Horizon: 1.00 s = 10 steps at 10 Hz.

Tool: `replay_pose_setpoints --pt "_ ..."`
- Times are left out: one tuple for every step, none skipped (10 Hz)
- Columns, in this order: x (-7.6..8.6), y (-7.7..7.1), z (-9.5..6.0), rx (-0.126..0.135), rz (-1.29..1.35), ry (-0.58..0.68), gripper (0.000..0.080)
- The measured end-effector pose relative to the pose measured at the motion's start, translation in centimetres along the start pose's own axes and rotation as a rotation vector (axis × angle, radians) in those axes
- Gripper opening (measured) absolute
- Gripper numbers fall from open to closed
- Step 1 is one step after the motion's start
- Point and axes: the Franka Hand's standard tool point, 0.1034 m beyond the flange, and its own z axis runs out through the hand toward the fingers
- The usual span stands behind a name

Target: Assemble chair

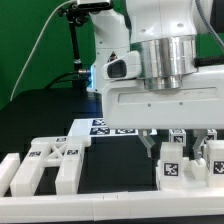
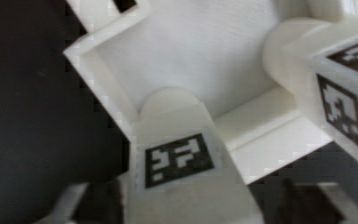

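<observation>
Black table point(image 1: 115, 180) before a green backdrop point(image 1: 25, 30), with the arm point(image 1: 160, 40) low over the white chair pieces.
A left cluster point(image 1: 48, 160) of tagged blocks lies at the exterior view's left. A right cluster point(image 1: 190, 160) sits at its right, under the gripper point(image 1: 178, 145). The marker board point(image 1: 100, 128) lies farther back. The wrist view shows a rounded tagged piece point(image 2: 179, 150) close below, beside a tagged block point(image 2: 345, 85); the jaws clamp nothing.

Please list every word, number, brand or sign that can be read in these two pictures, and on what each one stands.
No word, number or brand can be read in either view.
Coded black-and-white square tags show, no letters: on the chair parts and on the marker board; a black triangular sign is on the robot's base.
</observation>
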Motion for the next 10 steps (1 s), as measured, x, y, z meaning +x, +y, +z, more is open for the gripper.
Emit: replay_pose_setpoints --pt "0.09 0.21 0.00 -0.002 0.076 0.001 0.0363" --pt "0.10 0.24 -0.01 -0.003 0.143 0.001 0.0292" --pt "0.08 0.23 -0.04 -0.006 0.252 -0.004 0.0292" --pt "-0.01 0.15 -0.13 -0.020 0.421 -0.016 0.0292" --pt "-0.16 -0.09 -0.17 -0.035 0.595 -0.026 0.0292" --pt "-0.11 -0.22 -0.11 -0.041 0.751 -0.034 0.0292" --pt "0.01 -0.22 -0.08 -0.034 0.927 -0.042 0.0292" --pt "0.07 -0.35 -0.15 -0.025 1.096 -0.052 0.0292" --pt "-0.02 -0.17 -0.08 -0.031 1.199 -0.059 0.0292" --pt "-0.10 0.18 0.01 -0.041 1.256 -0.060 0.0292"
